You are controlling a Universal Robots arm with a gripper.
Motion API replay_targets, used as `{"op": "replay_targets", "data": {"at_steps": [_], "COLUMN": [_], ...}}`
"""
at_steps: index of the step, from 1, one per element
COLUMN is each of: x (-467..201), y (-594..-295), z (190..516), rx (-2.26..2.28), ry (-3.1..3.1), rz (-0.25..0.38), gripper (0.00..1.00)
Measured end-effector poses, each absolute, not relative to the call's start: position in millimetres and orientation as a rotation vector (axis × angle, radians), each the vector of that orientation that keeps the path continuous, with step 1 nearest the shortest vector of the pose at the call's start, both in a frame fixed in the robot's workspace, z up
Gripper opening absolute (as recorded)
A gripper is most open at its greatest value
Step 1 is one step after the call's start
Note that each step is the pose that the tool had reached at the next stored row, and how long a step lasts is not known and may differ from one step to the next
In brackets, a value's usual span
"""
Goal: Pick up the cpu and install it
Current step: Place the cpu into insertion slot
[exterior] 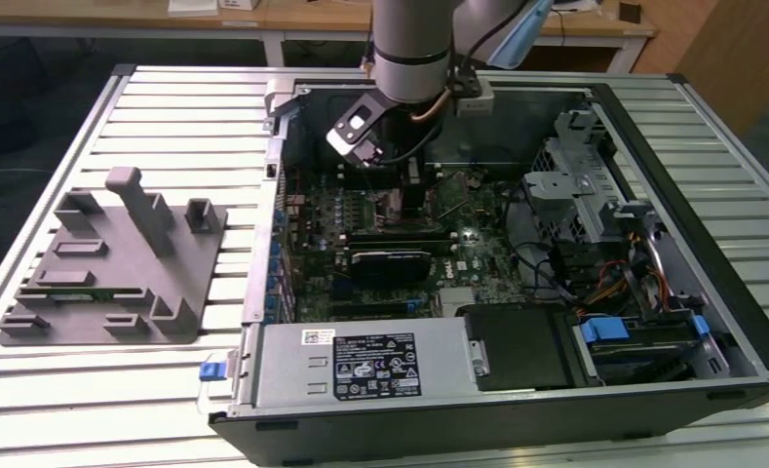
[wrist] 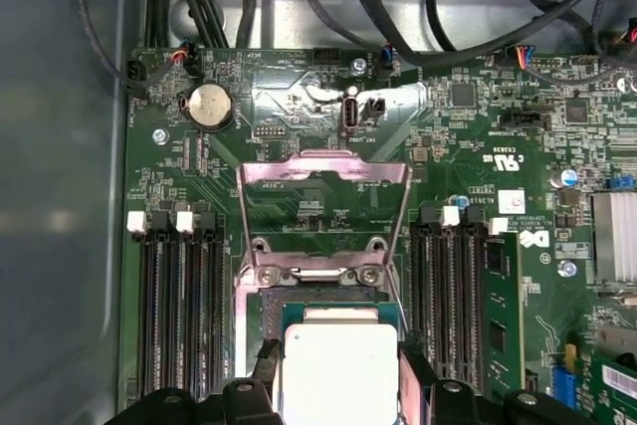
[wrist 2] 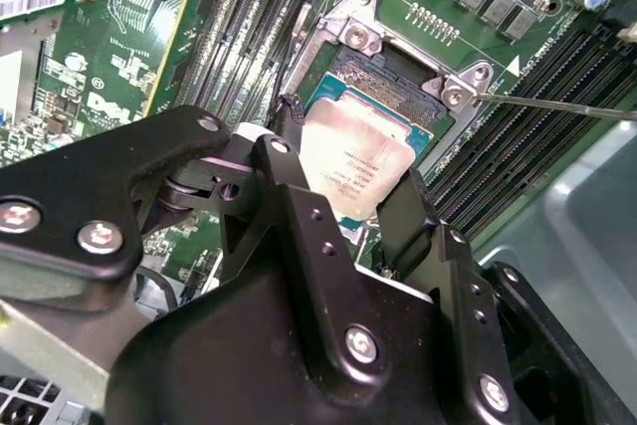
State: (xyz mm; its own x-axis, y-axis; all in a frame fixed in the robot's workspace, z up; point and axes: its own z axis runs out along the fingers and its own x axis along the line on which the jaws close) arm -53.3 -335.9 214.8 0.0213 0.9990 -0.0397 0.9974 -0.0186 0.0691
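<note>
The gripper [wrist 2: 346,184] clamps the cpu [wrist 2: 360,151] by opposite edges, level, directly over the open socket [wrist 2: 386,87], load plate [wrist: 323,196] raised.

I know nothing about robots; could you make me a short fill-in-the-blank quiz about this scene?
The black gripper holds the flat, square, silver-topped cpu between its two ____.
The cpu is over the green motherboard's open ____.
The grey plastic fixture lies at the exterior view's ____.
Missing: fingers; socket; left.
</note>
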Motion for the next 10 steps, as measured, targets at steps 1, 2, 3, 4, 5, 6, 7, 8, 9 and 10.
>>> {"op": "replay_targets", "data": {"at_steps": [1, 2, 3, 4, 5, 6, 7, 8, 9, 10], "x": [-53.0, -52.8, -52.7, -52.6, -52.6, -52.6, -52.6, -52.6, -52.6, -52.6], "y": [-335.7, -335.6, -335.6, -335.6, -335.6, -335.6, -335.6, -335.6, -335.6, -335.7], "z": [213.9, 213.0, 212.3, 211.3, 210.2, 209.2, 208.4, 207.6, 207.1, 207.0], "rx": [2.188, 2.188, 2.188, 2.188, 2.188, 2.188, 2.188, 2.188, 2.188, 2.188], "ry": [2.145, 2.145, 2.145, 2.145, 2.145, 2.145, 2.145, 2.145, 2.145, 2.145], "rz": [0.031, 0.031, 0.031, 0.031, 0.031, 0.031, 0.031, 0.031, 0.031, 0.030], "gripper": [0.54, 0.54, 0.54, 0.54, 0.54, 0.54, 0.54, 0.54, 0.54, 0.54]}}
